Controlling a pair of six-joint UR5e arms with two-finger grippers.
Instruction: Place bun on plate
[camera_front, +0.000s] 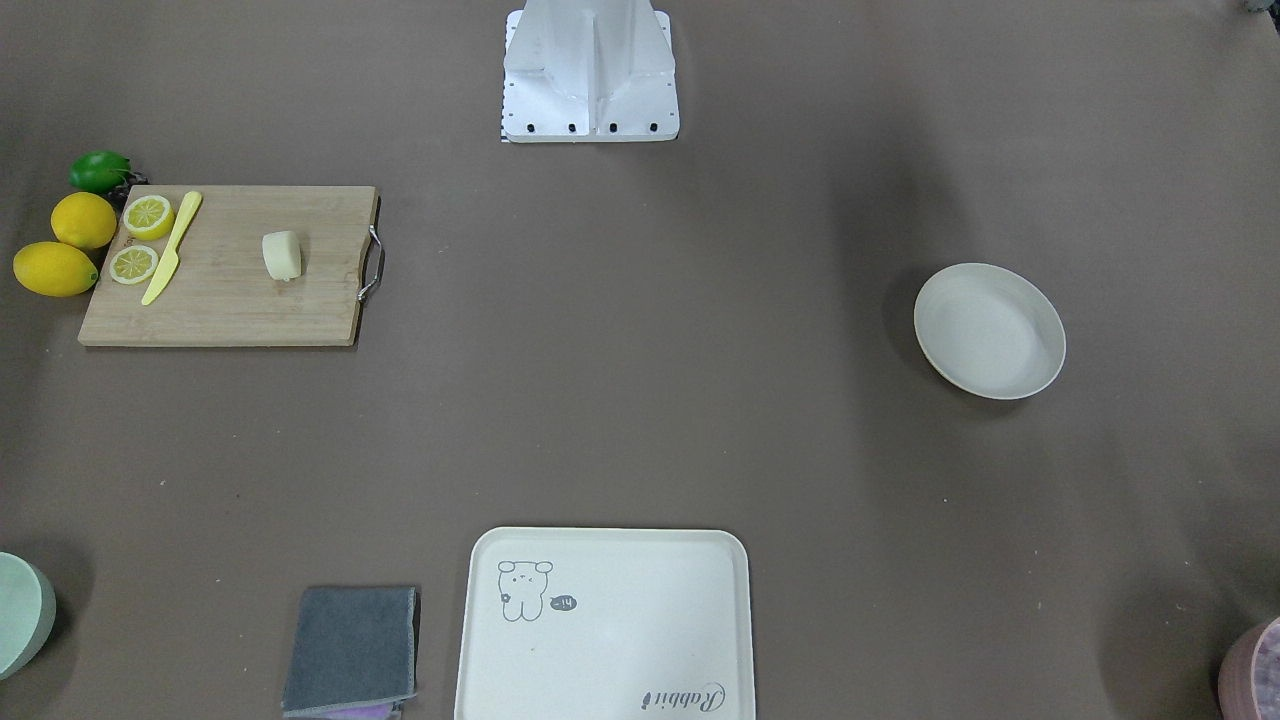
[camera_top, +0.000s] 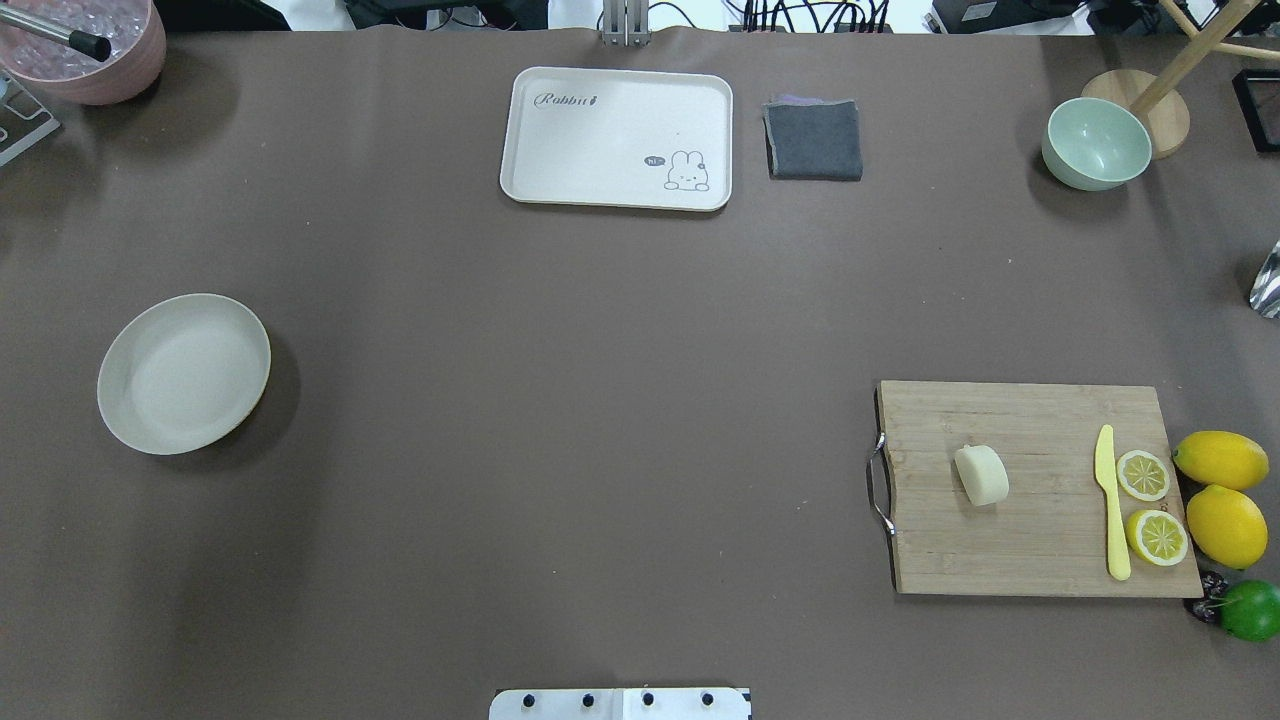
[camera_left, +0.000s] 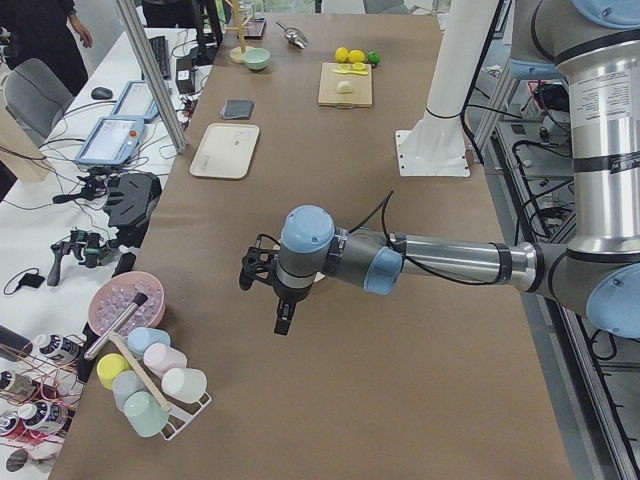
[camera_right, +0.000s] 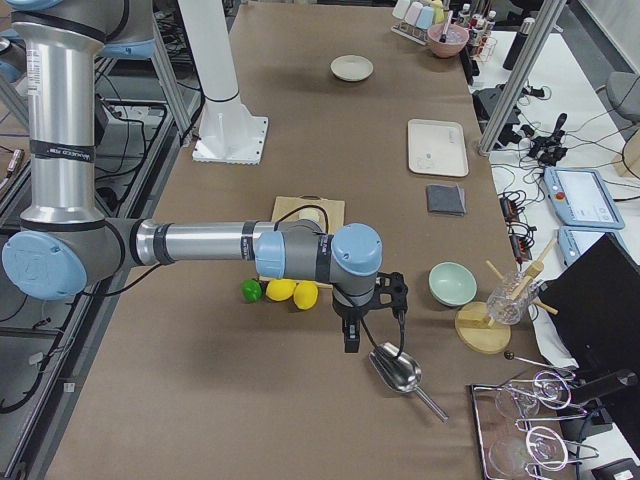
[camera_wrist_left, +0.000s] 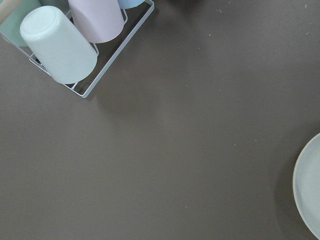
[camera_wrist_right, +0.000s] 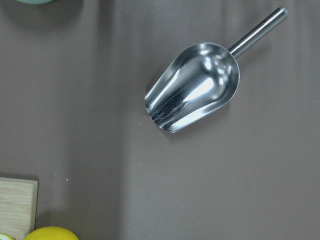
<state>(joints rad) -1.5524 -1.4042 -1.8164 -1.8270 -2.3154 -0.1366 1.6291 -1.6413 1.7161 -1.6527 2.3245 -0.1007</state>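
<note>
The bun (camera_top: 981, 474) is a pale cream lump lying on a wooden cutting board (camera_top: 1030, 540) at the table's right side, also seen in the front-facing view (camera_front: 281, 255). The plate (camera_top: 183, 372), round and off-white, sits far across the table on the left (camera_front: 989, 331); its rim edge shows in the left wrist view (camera_wrist_left: 310, 190). My left gripper (camera_left: 283, 322) hangs above the table near the cup rack end. My right gripper (camera_right: 352, 340) hangs above a metal scoop, beyond the board. Both show only in the side views, so I cannot tell whether they are open or shut.
A yellow knife (camera_top: 1110, 500), lemon halves (camera_top: 1143, 475), whole lemons (camera_top: 1220, 460) and a lime (camera_top: 1250, 610) crowd the board's right end. A cream tray (camera_top: 617, 138), grey cloth (camera_top: 814, 140) and green bowl (camera_top: 1095, 143) line the far edge. Metal scoop (camera_wrist_right: 195, 95); cup rack (camera_wrist_left: 75, 40).
</note>
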